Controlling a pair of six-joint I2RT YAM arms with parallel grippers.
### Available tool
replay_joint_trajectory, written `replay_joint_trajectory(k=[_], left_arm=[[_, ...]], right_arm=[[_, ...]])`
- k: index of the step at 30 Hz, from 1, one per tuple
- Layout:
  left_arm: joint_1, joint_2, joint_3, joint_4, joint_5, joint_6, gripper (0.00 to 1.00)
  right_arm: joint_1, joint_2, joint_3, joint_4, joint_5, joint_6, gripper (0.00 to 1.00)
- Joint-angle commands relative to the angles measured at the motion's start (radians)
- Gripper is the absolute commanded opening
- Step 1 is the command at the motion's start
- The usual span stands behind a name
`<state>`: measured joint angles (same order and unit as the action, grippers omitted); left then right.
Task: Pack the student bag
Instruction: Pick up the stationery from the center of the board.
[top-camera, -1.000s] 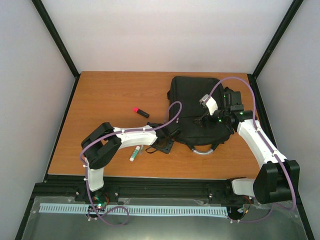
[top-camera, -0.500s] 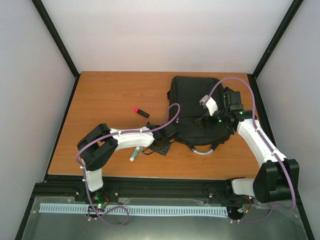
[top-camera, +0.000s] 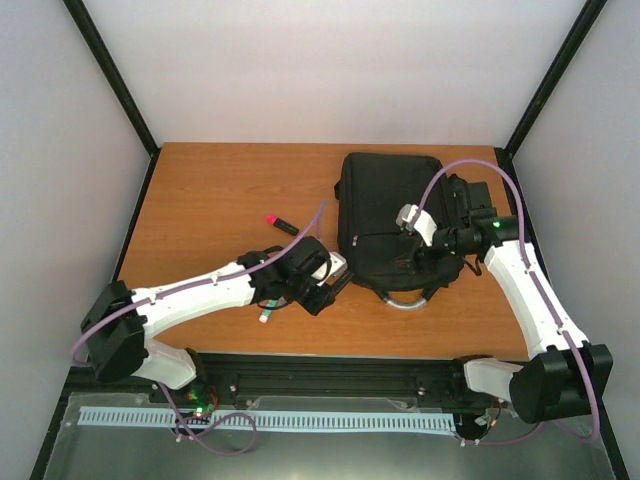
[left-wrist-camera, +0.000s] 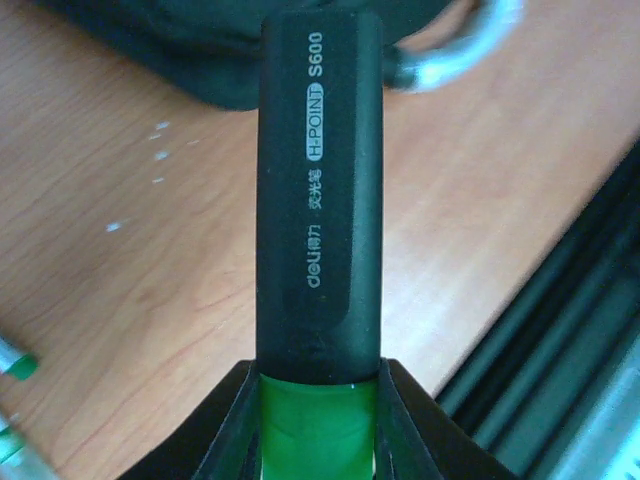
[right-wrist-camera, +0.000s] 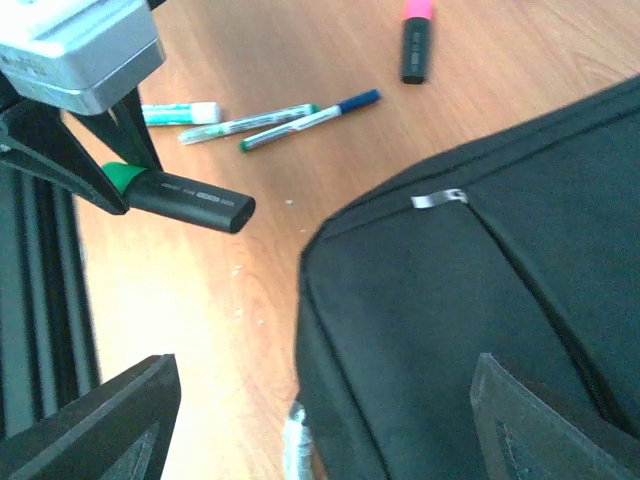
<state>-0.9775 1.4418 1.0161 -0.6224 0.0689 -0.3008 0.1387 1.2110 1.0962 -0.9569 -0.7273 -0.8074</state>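
Note:
The student bag (top-camera: 392, 210), a black backpack with a curved grey handle (top-camera: 405, 300), lies flat at the table's back right. My left gripper (top-camera: 328, 288) is shut on a green highlighter with a black cap (left-wrist-camera: 320, 200). It holds it above the table just left of the bag's near corner, cap pointing towards the bag (left-wrist-camera: 180, 50). In the left wrist view the gripper (left-wrist-camera: 318, 425) clamps the green barrel. My right gripper (top-camera: 425, 258) hovers open and empty over the bag's near part (right-wrist-camera: 480, 300); its gripper (right-wrist-camera: 325, 430) has wide jaws. The highlighter also shows in the right wrist view (right-wrist-camera: 190, 205).
A pink highlighter (top-camera: 282, 224) lies on the table left of the bag, also in the right wrist view (right-wrist-camera: 415, 35). Thin pens (right-wrist-camera: 310, 115) and a white-and-green marker (right-wrist-camera: 180, 113) lie near the front, under my left arm (top-camera: 268, 310). A black rail (top-camera: 330, 370) runs along the near edge.
My left arm has stretched out, its elbow swinging down to the left, with the gripper now holding the highlighter near the bag's corner. My right gripper has shifted slightly towards the bag's near edge.

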Motion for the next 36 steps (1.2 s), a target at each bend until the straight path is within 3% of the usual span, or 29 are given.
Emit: replay_joint_trajectory(k=[1,6,13,20,30,36], left_arm=[[-0.004,-0.049,0.010,0.037,0.232,0.110,0.23],[-0.002,-0.038,0.043,0.024,0.390,0.111,0.24],[0.042,0.028,0.098,-0.029,0.637,0.121,0.24],[0.072,0.098,0.164,-0.081,0.813,0.144,0.24],[0.083,0.162,0.232,-0.141,0.922,0.181,0.24],[0.088,0.183,0.240,-0.152,0.940,0.196,0.23]], right_arm=[[0.046,-0.012,0.041,-0.185,-0.065,-0.163,0.81],[0.182,-0.083,0.012,-0.129,0.024,-0.161,0.82],[0.353,-0.093,0.058,-0.215,0.103,-0.218,0.79],[0.445,-0.142,0.096,-0.292,0.196,-0.245,0.75],[0.549,-0.137,0.060,-0.308,0.266,-0.228,0.66],[0.604,-0.123,0.027,-0.283,0.350,-0.214,0.55]])
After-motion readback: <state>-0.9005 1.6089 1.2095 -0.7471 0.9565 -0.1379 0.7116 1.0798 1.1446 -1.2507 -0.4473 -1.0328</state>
